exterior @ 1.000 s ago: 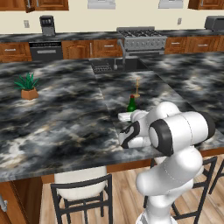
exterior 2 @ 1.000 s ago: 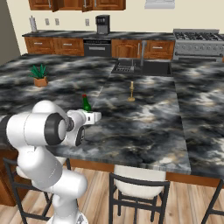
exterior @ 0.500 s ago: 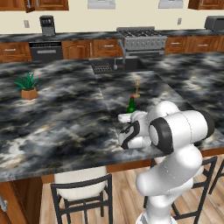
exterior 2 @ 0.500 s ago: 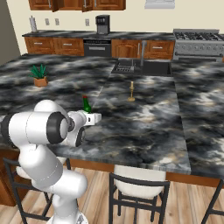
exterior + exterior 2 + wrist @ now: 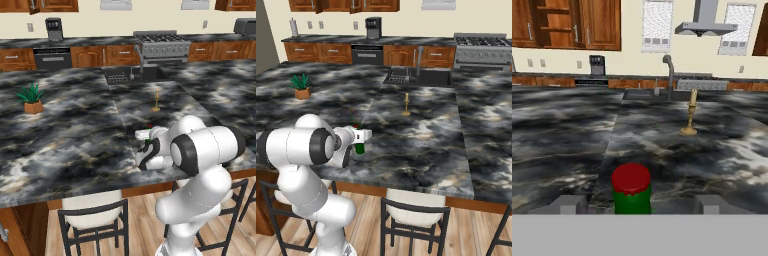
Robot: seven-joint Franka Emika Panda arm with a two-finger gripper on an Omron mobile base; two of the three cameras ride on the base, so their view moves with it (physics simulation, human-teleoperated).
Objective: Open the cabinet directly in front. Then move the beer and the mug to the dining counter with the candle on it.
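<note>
Gripper (image 5: pixel 632 205) stands open astride the red-capped beer bottle (image 5: pixel 631 187), upright on the marble counter (image 5: pixel 562 145); candle (image 5: pixel 691 112) at one o'clock.

Pretty standard kitchen: cream walls, wood floor (image 5: pixel 140 220), steel stove (image 5: pixel 161 48) along the back, black coffee maker (image 5: pixel 53 28), sink faucet (image 5: pixel 670 75), range hood (image 5: pixel 706 25), dark-framed stools (image 5: pixel 413 217).

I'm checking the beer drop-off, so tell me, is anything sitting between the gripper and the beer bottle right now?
Nothing visible does. In the hand view the beer stands upright on the dining counter directly between the tips of the gripper, whose jaws stand apart on either side. The candle stands farther off, beyond it.
</note>
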